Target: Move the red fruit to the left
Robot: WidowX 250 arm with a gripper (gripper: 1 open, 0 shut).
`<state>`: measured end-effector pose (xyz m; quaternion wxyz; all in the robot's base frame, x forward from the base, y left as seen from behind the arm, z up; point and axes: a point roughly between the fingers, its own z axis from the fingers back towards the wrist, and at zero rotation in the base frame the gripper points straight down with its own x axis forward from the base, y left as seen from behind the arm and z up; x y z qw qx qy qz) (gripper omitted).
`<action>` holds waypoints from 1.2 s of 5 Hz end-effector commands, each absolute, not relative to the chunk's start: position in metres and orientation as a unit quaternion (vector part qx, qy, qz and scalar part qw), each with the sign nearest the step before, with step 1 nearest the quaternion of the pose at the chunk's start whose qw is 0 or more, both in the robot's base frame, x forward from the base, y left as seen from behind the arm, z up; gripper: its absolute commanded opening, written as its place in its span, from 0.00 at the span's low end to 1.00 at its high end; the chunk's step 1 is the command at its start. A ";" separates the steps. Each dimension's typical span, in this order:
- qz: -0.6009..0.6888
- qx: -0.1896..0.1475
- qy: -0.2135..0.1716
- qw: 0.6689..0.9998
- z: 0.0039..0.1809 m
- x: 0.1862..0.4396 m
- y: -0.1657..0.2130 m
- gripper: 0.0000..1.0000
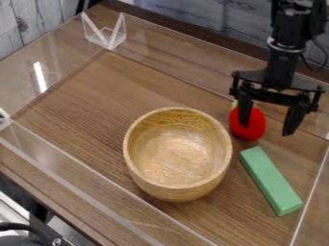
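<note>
Wooden tabletop (115, 96) with grain running across, walled in by a clear plastic barrier (52, 58) along the edges. Round wooden bowl (178, 154) sitting near the middle, hollow and bare inside. Black pincer (271, 110) hanging from the arm at the right, pointing straight down, fingers (240, 109) spread wide apart, the left one in front of the red fruit (247, 119), the right one off to its right. Nothing clamped; contact between fingers and fruit impossible to judge from this angle, with the left finger crossing in front of the fruit's edge and the right finger standing clear beside it. Green rectangular block (270, 180) lying flat on the wood, just in front of the fruit and right of the bowl, angled slightly. Red fruit itself small, round, matte, resting on the table right of the bowl and close to its rim, much smaller than the bowl, partly hidden behind the pincer.
</note>
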<state>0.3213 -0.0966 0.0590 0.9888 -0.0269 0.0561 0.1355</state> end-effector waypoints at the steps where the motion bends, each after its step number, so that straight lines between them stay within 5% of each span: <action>1: 0.178 -0.044 0.022 0.983 0.070 0.343 -0.091 1.00; 5: 0.242 -0.056 0.009 0.969 0.039 0.352 -0.097 1.00; 6: 0.245 -0.058 0.005 0.968 0.042 0.351 -0.089 0.00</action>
